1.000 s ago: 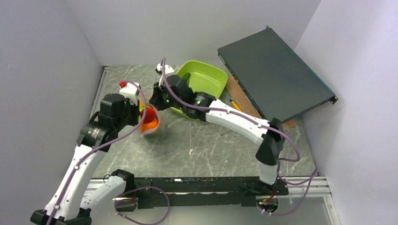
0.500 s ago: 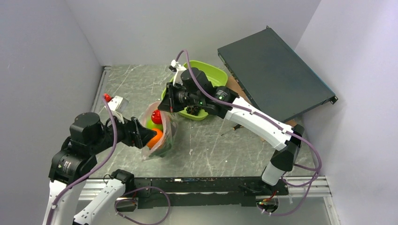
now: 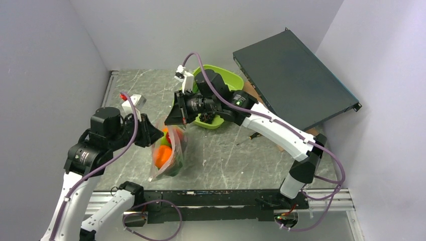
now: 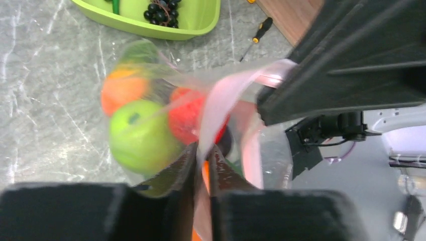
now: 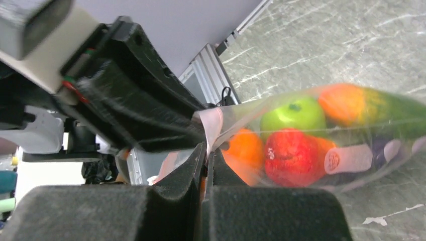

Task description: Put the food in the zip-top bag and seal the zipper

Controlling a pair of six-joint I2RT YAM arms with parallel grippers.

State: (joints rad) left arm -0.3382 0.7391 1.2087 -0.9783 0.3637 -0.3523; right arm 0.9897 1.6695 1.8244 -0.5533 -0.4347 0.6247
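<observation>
**Grey marble table (image 3: 226, 150), and I'm holding up a loaded bag (image 3: 171, 160)**

Food (image 5: 291, 150) is sitting low, with the mouth up between my claws. Right claw (image 5: 206, 149) is squeezing tight on the zipper (image 5: 213, 123). Left claw (image 4: 203, 150) is pinching the same strip just beside it, nearly closed. Zipper's running claw to claw. Half a second back, left claw was lower, by the orange (image 4: 123, 90).
</observation>
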